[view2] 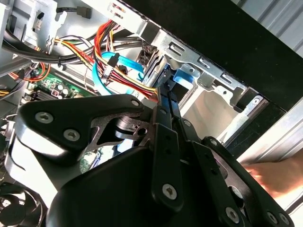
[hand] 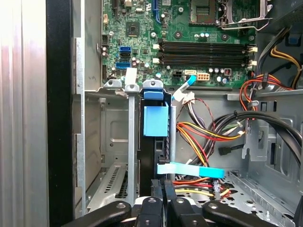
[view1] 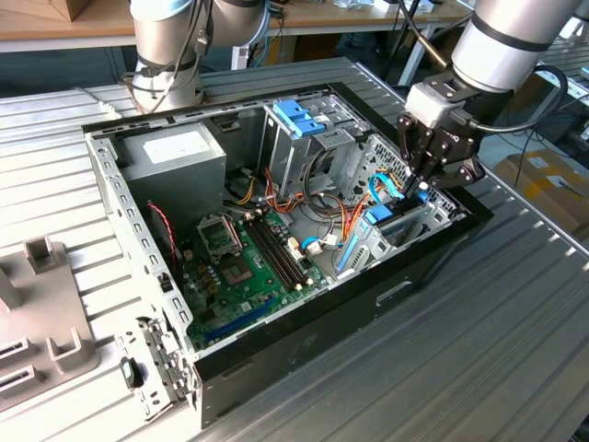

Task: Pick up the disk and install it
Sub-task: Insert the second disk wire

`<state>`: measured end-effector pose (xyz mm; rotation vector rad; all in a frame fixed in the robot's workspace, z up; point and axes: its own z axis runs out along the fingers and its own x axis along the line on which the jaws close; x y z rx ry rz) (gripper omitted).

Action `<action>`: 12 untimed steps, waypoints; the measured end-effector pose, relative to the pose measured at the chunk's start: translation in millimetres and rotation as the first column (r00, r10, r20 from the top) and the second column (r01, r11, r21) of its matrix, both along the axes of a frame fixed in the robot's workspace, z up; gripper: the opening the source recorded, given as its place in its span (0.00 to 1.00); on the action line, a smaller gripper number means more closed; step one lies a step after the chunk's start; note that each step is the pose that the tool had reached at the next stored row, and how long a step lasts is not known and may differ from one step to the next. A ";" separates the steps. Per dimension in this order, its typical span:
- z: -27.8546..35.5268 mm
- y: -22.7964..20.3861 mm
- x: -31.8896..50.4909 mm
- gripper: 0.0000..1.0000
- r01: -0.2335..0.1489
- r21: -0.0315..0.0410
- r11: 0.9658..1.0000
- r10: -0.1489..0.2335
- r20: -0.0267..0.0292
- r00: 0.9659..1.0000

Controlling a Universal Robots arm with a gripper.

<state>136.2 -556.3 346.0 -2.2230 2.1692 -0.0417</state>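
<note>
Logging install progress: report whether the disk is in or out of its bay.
In: the disk stands on edge in the slot, claw closed at its end.

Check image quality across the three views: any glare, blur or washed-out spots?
Exterior view: evenly lit, sharp, the gripper low at the case corner. Second wrist view: a blurred hand at the edge, bright glare on the metal bay wall. First wrist view: the strip outside the case washed out, the motherboard sharp.

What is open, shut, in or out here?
Case, open, lid off, lying on its side.
Disk, standing on edge in its bay slot.
Gripper, shut, tips down at the disk.
Memory slots, empty.
</note>
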 end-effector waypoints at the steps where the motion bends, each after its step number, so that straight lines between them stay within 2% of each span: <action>1: -0.3 -0.1 0.0 0.14 0.000 0.000 1.000 0.000 0.000 1.000; 8: -0.6 -0.1 0.0 0.14 0.000 0.000 1.000 0.000 0.000 1.000; 9: -0.7 -0.1 0.0 0.22 0.000 0.000 1.000 0.000 0.000 1.000; 11: -0.4 -0.1 0.0 0.22 0.000 0.000 1.000 0.000 0.000 1.000; 12: 2.8 -0.1 0.0 0.22 0.000 0.000 1.000 0.000 0.000 1.000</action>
